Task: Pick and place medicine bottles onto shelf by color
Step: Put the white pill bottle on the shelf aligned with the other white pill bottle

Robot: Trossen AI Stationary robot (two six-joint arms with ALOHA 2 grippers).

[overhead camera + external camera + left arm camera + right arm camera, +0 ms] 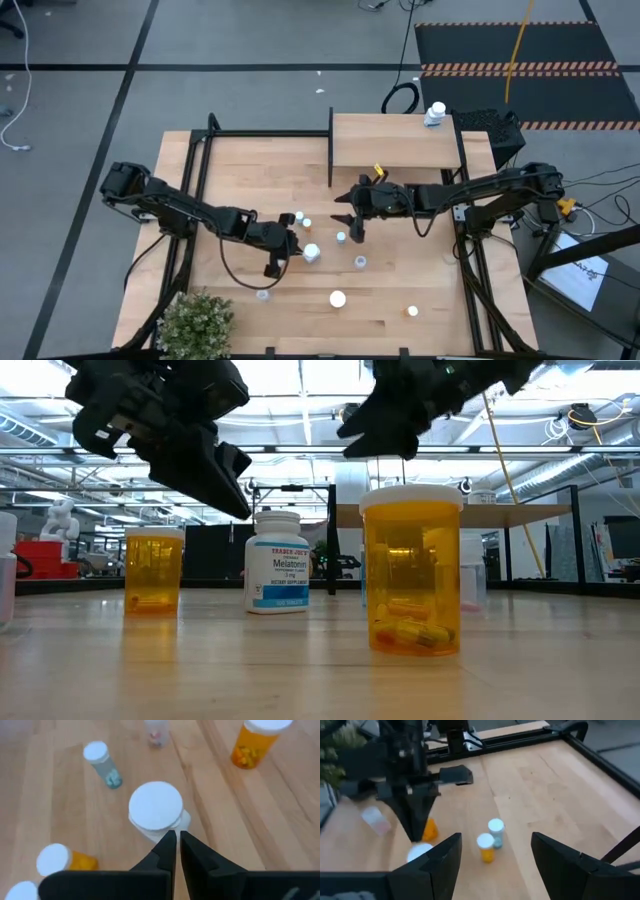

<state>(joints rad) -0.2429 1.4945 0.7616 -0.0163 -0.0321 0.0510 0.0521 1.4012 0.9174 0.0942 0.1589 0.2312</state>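
Note:
Several small white-capped bottles stand on the wooden table. My left gripper point(287, 252) is shut and hovers close beside the cap of a white bottle point(311, 252), which stands on its base point(156, 811); no touch shows. In the low view that gripper point(238, 508) hangs above the table next to the white bottle point(277, 560). My right gripper point(349, 218) is open and raised. Seen from its wrist, an orange bottle point(486, 847) and a pale blue bottle point(496, 832) stand on the table beyond its spread fingers point(495, 855). The shelf point(395, 140) carries one bottle point(434, 114).
More bottles stand toward the near edge: a large orange one point(411, 570), another orange one point(153, 570), and one near the right corner point(412, 311). A small plant point(195, 320) sits at the near left corner. Black frame rails point(200, 160) border the table.

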